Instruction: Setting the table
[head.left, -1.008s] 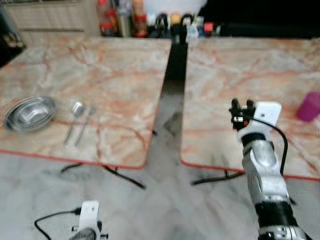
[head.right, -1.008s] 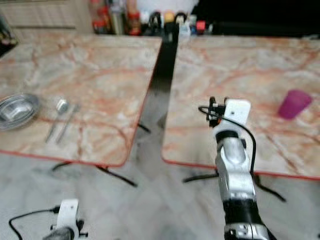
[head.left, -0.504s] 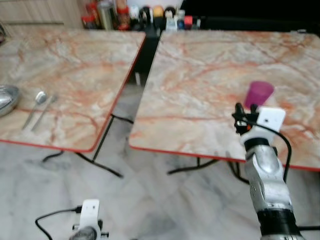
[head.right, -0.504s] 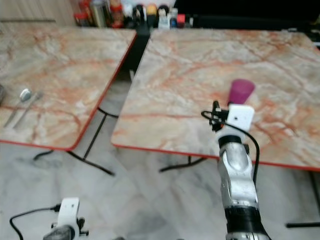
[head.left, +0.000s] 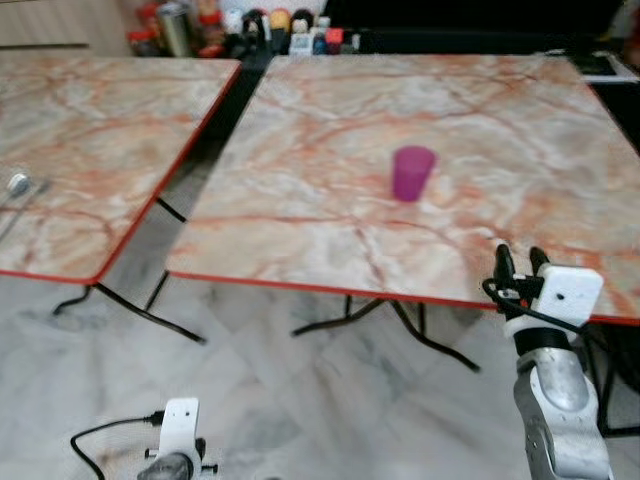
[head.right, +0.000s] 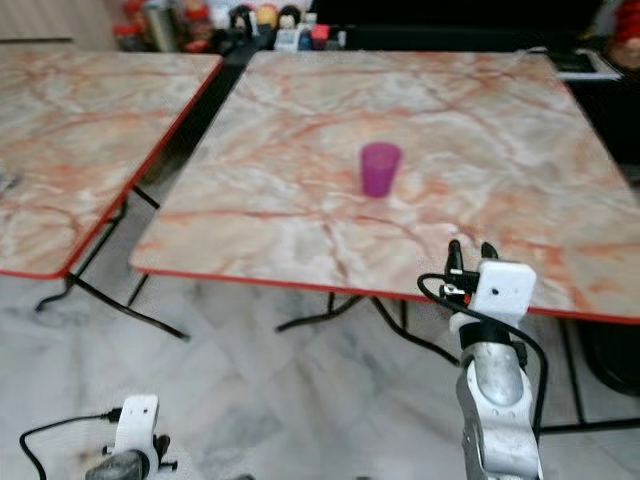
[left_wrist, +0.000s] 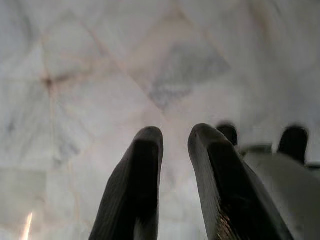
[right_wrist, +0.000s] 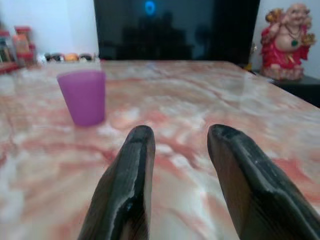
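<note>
View swung right since a second ago | purple cup (head.left: 413, 173) centred on tabletop (head.left: 300, 230) | right tool (head.left: 518, 266) wide, empty, near edge | right tool pull-back likely next

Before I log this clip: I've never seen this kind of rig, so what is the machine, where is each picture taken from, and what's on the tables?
This is a walking humanoid robot with two silver arms, each ending in two long black fingers. The two wide pictures come from a stereo camera on its head, looking forward and down. The other two come from cameras on its wrists, looking along the fingers.

In front of it stand two marble-patterned tables. On the right-hand table stands a purple cup, upright and alone. The right gripper is raised at that table's near edge, open and holding nothing; its wrist view looks across the tabletop at the cup. The left gripper hangs low over the tiled floor, its fingers a little apart, also holding nothing.

A spoon lies at the left-hand table's edge of view, and bottles line the back.
</note>
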